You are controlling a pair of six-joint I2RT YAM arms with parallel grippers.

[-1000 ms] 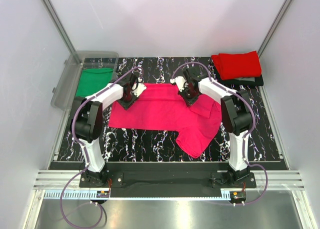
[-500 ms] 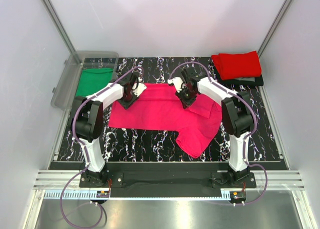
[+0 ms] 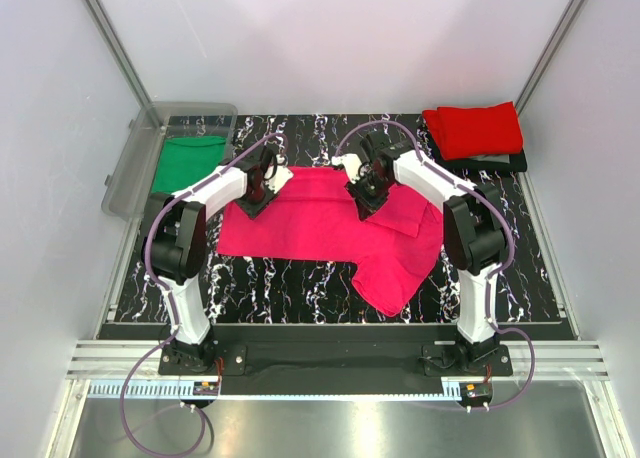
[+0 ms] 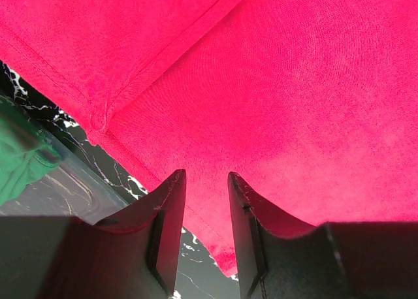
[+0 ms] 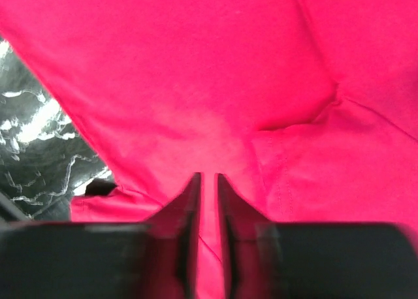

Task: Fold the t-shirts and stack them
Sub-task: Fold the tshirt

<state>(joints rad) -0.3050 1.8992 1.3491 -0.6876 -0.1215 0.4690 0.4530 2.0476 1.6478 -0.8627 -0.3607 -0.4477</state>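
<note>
Top view: pink t-shirt (image 3: pixel 320 228) lies spread on the table (image 3: pixel 300 278), one flap trailing toward the arm bases. Left gripper (image 3: pixel 262 190) sits over the shirt's left end, unmoved over the last second. Right gripper (image 3: pixel 362 190) is over the shirt's middle and has slid a little leftward along it. Red t-shirt (image 3: pixel 475 128) lies folded, just off the pink shirt's far right corner, on a dark folded cloth (image 3: pixel 500 163). Green t-shirt (image 3: pixel 188 163) is in the clear bin (image 3: pixel 125 173), just left of the pink shirt.

Left wrist view: left gripper (image 4: pixel 206 178) fingers stand apart over the pink t-shirt (image 4: pixel 294 103) hem, cloth edge and dark table showing in the gap.

Right wrist view: right gripper (image 5: pixel 208 178) fingers are nearly together, with a thin slit of pink t-shirt (image 5: pixel 196 70) showing through. They were tight together a second ago. Cannot tell if cloth is pinched. Reads as a release starting after a short drag; the fold looks unfinished and this shirt is not ready to stack
</note>
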